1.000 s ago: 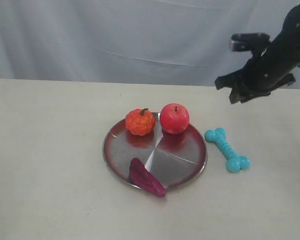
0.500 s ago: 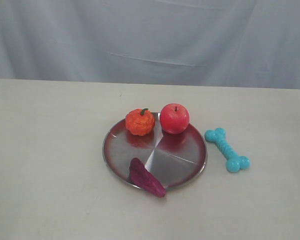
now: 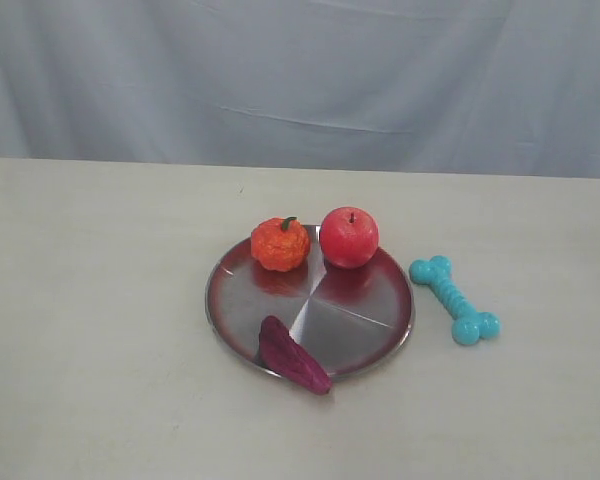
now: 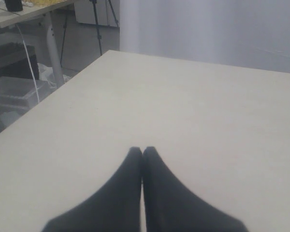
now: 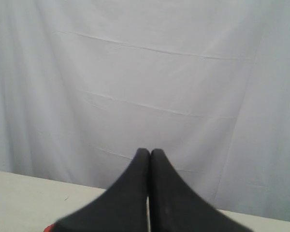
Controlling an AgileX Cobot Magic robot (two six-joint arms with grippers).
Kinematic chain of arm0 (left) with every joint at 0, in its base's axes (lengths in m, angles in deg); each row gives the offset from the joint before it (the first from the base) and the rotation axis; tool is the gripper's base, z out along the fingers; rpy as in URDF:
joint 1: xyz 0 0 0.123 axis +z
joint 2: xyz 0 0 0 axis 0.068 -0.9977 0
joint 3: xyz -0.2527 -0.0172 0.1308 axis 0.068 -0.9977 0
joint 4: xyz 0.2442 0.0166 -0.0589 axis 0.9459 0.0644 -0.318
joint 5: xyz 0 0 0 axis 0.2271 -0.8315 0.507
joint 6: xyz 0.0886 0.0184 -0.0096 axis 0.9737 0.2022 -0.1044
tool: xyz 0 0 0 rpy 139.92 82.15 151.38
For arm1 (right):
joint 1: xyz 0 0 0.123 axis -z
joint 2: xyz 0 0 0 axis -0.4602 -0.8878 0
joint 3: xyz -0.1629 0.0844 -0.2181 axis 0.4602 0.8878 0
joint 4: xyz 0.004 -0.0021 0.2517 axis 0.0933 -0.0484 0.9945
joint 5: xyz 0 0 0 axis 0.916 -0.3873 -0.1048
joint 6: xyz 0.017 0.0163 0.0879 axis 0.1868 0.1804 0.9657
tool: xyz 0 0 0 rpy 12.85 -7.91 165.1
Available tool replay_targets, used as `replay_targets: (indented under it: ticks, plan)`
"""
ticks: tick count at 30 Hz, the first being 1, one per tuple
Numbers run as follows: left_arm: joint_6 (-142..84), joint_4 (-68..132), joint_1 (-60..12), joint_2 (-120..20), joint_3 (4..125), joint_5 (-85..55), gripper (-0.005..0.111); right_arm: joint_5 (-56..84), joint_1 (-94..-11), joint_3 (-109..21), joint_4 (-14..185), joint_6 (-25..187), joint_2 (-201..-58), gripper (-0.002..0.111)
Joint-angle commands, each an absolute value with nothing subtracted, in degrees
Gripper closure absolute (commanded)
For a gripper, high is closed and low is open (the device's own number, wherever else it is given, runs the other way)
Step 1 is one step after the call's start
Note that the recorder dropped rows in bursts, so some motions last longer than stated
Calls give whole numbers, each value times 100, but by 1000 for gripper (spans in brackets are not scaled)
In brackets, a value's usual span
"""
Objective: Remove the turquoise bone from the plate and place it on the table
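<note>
The turquoise bone (image 3: 455, 299) lies flat on the beige table (image 3: 100, 300), just right of the silver plate (image 3: 355, 325) and clear of its rim. Neither arm shows in the exterior view. In the left wrist view my left gripper (image 4: 142, 151) is shut, its two dark fingers pressed together over bare table, holding nothing. In the right wrist view my right gripper (image 5: 150, 152) is shut too and empty, raised and facing the pale curtain, with the table's far edge low in the picture.
On the plate stand a red apple (image 3: 349, 237) and an orange mandarin-like fruit (image 3: 280, 244). A dark purple leaf-shaped piece (image 3: 291, 355) lies across its front rim. A pale curtain (image 3: 300, 80) backs the table. Off the table's edge are shelves and bins (image 4: 12, 89).
The right arm, up at the right of the exterior view one second ago, has left that view. The bone, plate and fruit have not moved.
</note>
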State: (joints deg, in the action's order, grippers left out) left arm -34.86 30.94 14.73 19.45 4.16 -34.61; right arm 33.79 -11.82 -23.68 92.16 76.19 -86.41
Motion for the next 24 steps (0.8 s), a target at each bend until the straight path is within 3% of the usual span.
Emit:
replay_targets:
  ticks: [1,24]
  plan:
    - [-3510,3087,1487,1952,401,-3431,107,3274,-1165,-1993,9211,7668,-7912,109]
    - [-3510,3087,1487,1952,401,-3431,107,3263,-1151,-1930,9144,7620,-6007,109]
